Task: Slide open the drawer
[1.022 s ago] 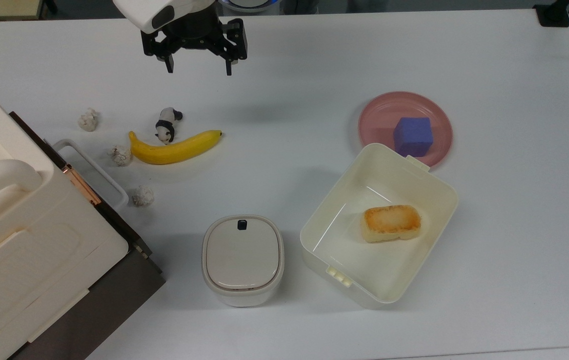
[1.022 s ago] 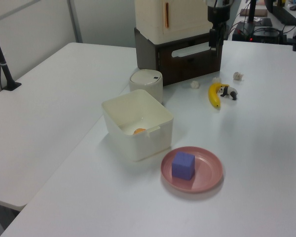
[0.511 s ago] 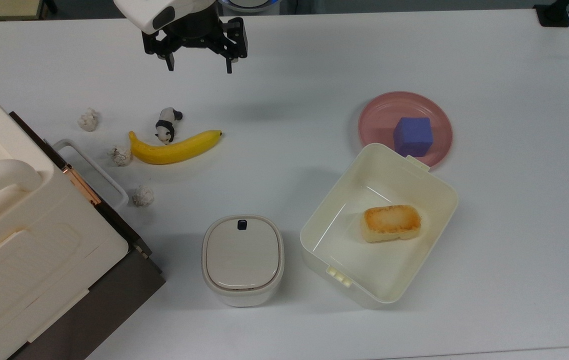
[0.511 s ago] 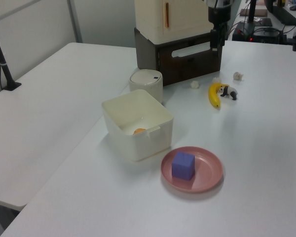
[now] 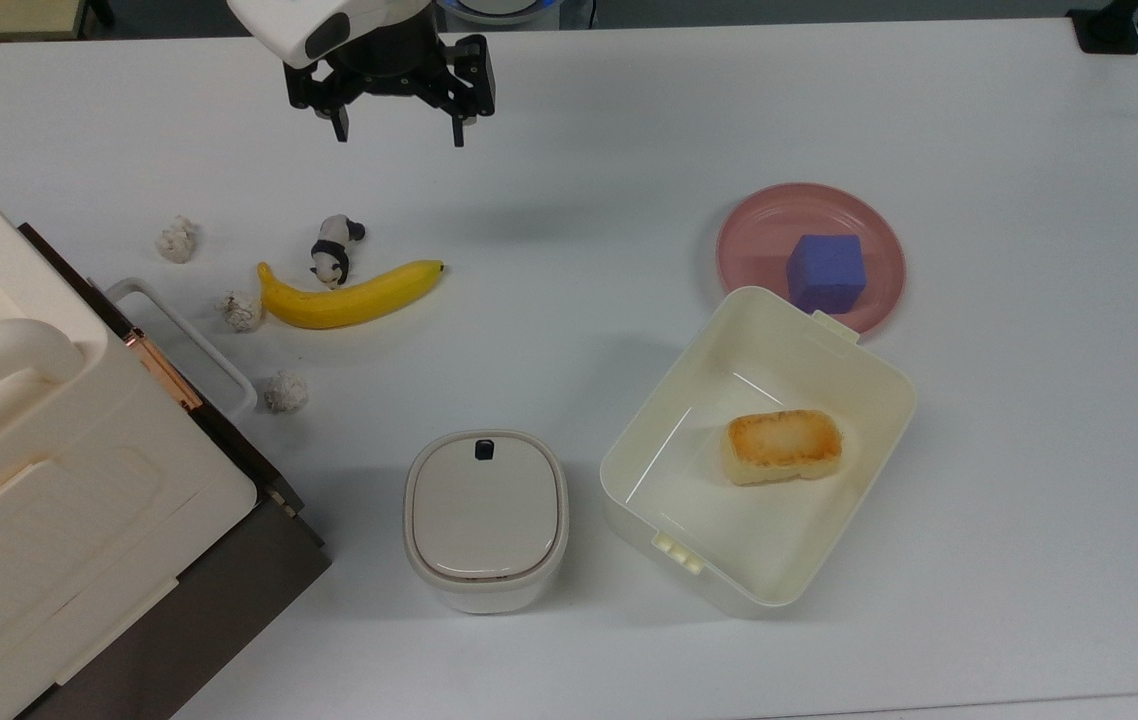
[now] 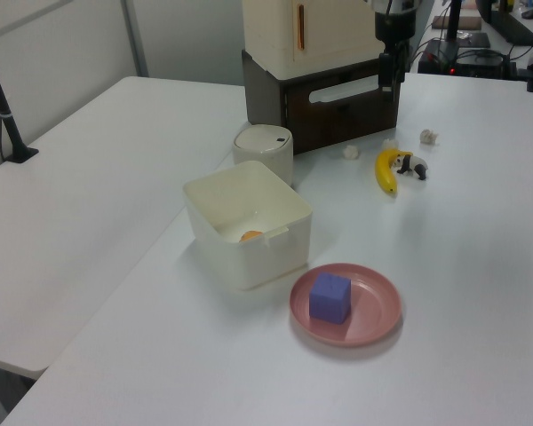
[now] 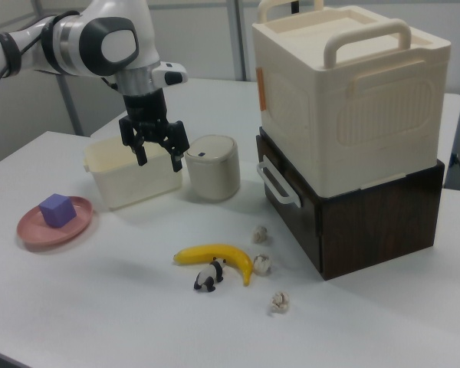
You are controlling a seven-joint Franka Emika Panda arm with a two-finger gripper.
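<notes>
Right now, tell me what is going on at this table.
The robot arm's hand hangs open above the white table, holding nothing, up past the banana and toy panda in the top view. The drawer under the cream case looks shut, its white loop handle untouched. Opening it has not started.

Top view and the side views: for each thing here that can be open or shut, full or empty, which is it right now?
drawer: shut, white handle untouched.
gripper: open, holding nothing, above the table.
cream case: lid on, sits on the drawer cabinet.
small lidded pot: lid on.
open box: no lid, holds one piece of bread.
pink plate: carries a purple cube.
</notes>
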